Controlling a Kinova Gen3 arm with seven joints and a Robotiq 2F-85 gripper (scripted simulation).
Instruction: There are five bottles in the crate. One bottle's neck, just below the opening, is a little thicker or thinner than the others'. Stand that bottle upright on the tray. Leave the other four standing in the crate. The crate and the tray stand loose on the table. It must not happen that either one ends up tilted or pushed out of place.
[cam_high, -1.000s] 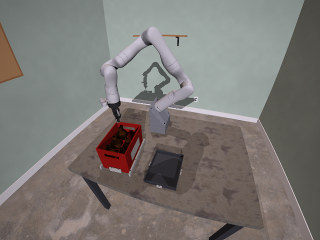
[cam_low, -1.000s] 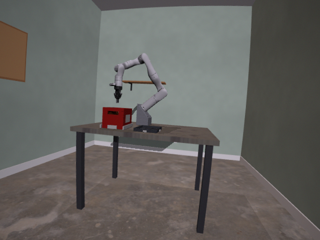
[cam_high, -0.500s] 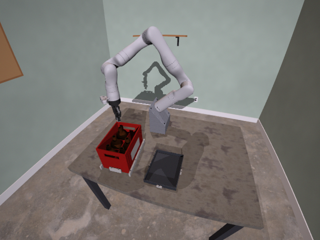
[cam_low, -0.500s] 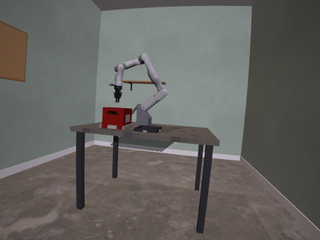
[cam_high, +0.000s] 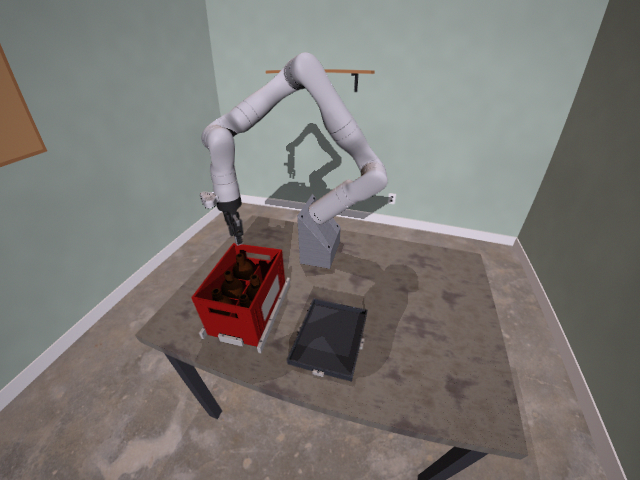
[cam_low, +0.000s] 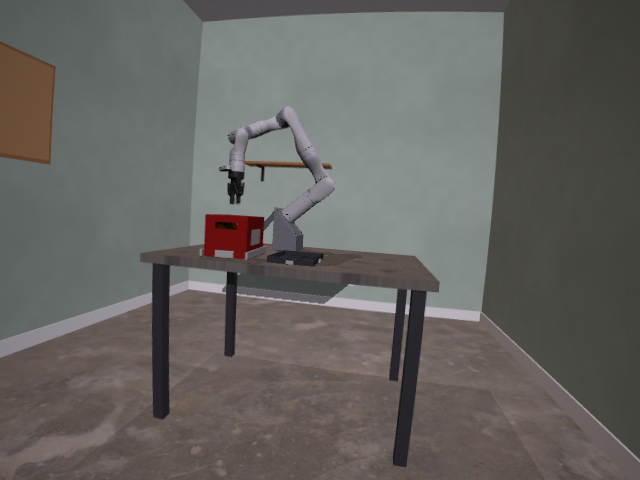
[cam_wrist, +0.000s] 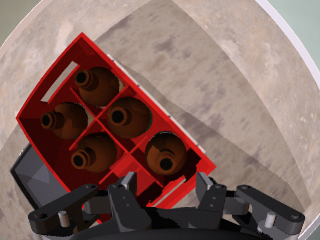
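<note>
Mottled brown worktop (cam_high: 439, 330) on dark legs. Red crate (cam_high: 235, 312) stands on it at the left, bottles inside. Dark tray (cam_high: 297, 356) lies flat just right of the crate, apart from it. Grey arm base (cam_high: 330, 253) sits at the far edge.

1. Red crate (cam_high: 227, 310) sat on table's left side, upright.
2. Five brown bottles (cam_wrist: 128, 116) stood upright in its compartments, openings up.
3. Dark tray (cam_high: 356, 330) lay flat just right of crate, nothing in it.
</note>
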